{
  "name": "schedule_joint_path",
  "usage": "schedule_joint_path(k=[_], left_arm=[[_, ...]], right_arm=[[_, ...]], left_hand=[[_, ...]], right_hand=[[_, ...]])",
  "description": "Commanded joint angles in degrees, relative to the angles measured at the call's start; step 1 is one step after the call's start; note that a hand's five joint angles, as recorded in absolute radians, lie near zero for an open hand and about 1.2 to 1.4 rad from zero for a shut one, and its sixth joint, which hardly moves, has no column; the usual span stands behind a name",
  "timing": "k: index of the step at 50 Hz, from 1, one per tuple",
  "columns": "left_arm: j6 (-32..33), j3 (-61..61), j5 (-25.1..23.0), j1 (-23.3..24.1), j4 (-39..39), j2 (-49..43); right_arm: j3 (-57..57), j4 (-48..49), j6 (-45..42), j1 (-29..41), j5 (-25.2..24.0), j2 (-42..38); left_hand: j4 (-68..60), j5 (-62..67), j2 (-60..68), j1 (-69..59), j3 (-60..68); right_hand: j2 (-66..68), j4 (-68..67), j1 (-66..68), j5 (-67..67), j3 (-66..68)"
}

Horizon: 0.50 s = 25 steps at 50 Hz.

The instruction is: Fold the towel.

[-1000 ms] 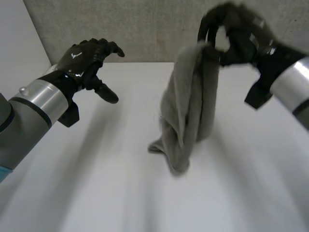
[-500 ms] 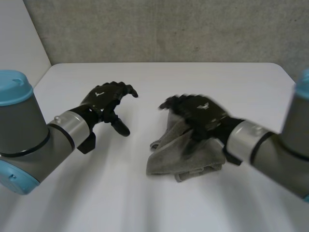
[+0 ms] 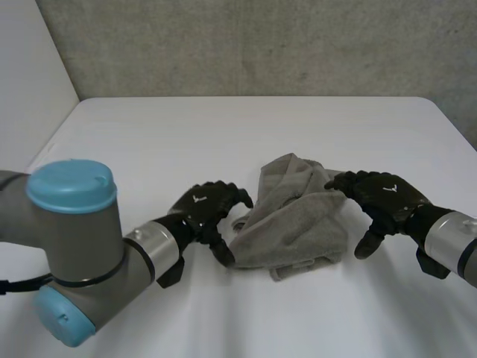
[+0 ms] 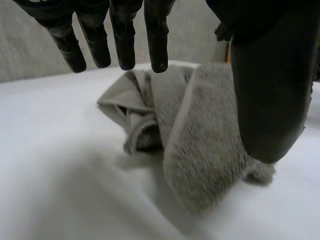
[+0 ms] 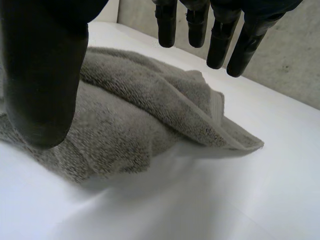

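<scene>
A grey towel (image 3: 294, 220) lies crumpled in a loose heap near the middle of the white table (image 3: 223, 127). My left hand (image 3: 205, 212) hovers at the heap's left edge, fingers (image 4: 122, 42) relaxed and spread over the folds, thumb beside the cloth, holding nothing. At the heap's right edge my right hand (image 3: 380, 198) is open as well, with its fingers (image 5: 217, 40) straight above the towel (image 5: 145, 105) and its thumb apart from them. In the left wrist view the towel (image 4: 200, 135) sits bunched under the fingertips.
A grey wall (image 3: 261, 45) rises behind the table's far edge. Bare table surface stretches in front of the towel and towards the back. My left arm's blue-capped joint (image 3: 71, 186) stands close at the near left.
My right hand, which held the towel hanging in the air, has lowered it onto the table and let go. Both hands have come down beside the heap.
</scene>
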State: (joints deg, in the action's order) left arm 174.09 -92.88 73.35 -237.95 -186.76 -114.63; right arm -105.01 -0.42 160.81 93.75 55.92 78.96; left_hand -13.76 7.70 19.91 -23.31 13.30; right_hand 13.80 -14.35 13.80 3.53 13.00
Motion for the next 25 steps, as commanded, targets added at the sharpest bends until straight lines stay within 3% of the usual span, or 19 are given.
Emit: schedule_joint_path(k=[1, 12, 15, 17, 18, 19, 20, 22, 25], left_arm=[[1.60, 1.83, 0.30, 0.82, -1.94, -3.93], [3.71, 5.78, 0.83, 3.11, -3.26, -9.73], [3.80, 6.05, 0.92, 3.37, -3.53, -10.35], [3.80, 6.31, 0.92, 3.37, -3.53, -10.52], [3.80, 6.66, 0.92, 3.37, -3.53, -10.61], [3.80, 7.01, 0.92, 3.37, -3.53, -10.79], [3.80, 7.01, 0.92, 3.37, -3.53, -10.79], [3.62, 7.63, 0.83, 3.37, -3.70, -10.79], [3.53, 7.89, 0.83, 3.37, -3.79, -10.61]], right_arm=[[6.66, -0.28, 0.65, 0.91, -0.19, -7.33], [15.10, 3.06, 5.83, 6.18, 1.92, -17.08], [16.33, 4.47, 6.01, 7.06, 2.44, -18.84], [17.64, 5.34, 5.75, 7.41, 2.53, -20.68], [17.65, 5.35, 5.75, 7.41, 2.53, -20.69], [18.34, 5.35, 5.66, 7.41, 2.53, -21.64], [18.35, 5.35, 5.66, 7.41, 2.53, -21.65], [19.40, 5.26, 5.66, 7.41, 2.44, -22.44], [19.67, 5.08, 5.40, 7.41, 2.44, -21.22]], left_hand=[[3.76, -0.26, -2.47, 5.86, -3.30], [3.76, 0.25, -1.96, 5.35, -3.30], [3.76, 1.43, -0.78, 4.18, -3.30], [3.76, 4.62, 2.41, 0.98, -3.30], [3.76, 9.28, 7.08, -3.68, -3.30], [3.76, 16.33, 14.12, -10.72, -3.30], [3.76, 16.40, 14.19, -10.79, -3.30], [3.76, 46.86, 44.65, -41.26, -3.30], [3.76, 55.59, 53.38, -49.99, -3.30]], right_hand=[[-0.52, 4.35, -0.52, -0.25, -3.00], [4.86, 4.35, 4.86, 5.13, -3.00], [15.63, 4.35, 15.63, 15.89, -3.00], [31.85, 4.35, 31.85, 32.11, -3.00], [31.95, 4.35, 31.95, 32.21, -3.00], [42.11, 4.35, 42.11, 42.37, -3.00], [42.21, 4.35, 42.21, 42.47, -3.00], [66.07, 4.35, 66.07, 66.34, -3.00], [66.20, 4.35, 66.20, 66.47, -3.00]])
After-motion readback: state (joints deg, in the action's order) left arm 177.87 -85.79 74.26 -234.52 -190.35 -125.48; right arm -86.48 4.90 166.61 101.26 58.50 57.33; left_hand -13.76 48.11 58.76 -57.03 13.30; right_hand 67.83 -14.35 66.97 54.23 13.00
